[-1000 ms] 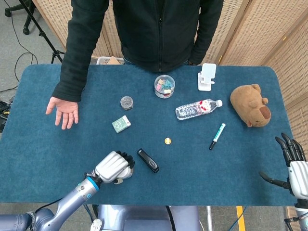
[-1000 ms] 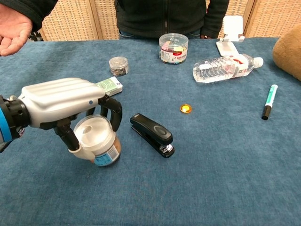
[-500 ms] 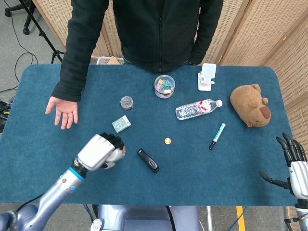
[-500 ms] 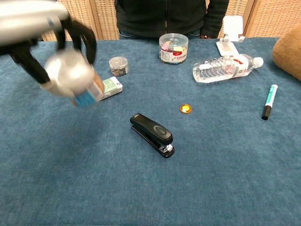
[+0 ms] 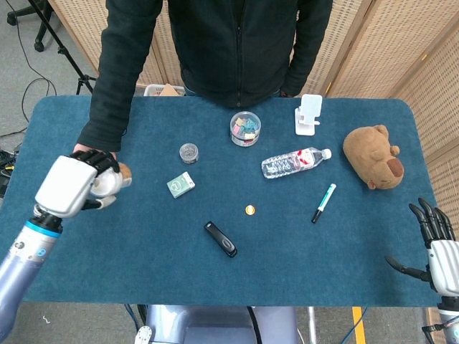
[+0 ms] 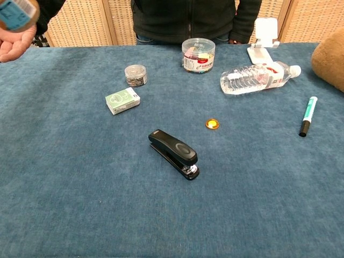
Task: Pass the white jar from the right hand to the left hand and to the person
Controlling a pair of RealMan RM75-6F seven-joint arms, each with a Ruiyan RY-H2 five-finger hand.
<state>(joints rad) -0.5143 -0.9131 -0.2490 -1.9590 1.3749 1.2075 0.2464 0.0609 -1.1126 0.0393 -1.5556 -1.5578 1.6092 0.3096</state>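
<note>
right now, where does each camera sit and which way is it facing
Head view: high above the table's near edge, looking steeply down at the whole top and the standing person; shows the left hand holding the white jar over the person's palm, and the right hand at the frame's right edge.
Chest view: low at the near edge, looking down at a slant across the table; shows no robot hand, only the white jar at top left.
Shared: stapler, water bottle, marker, green box.
</note>
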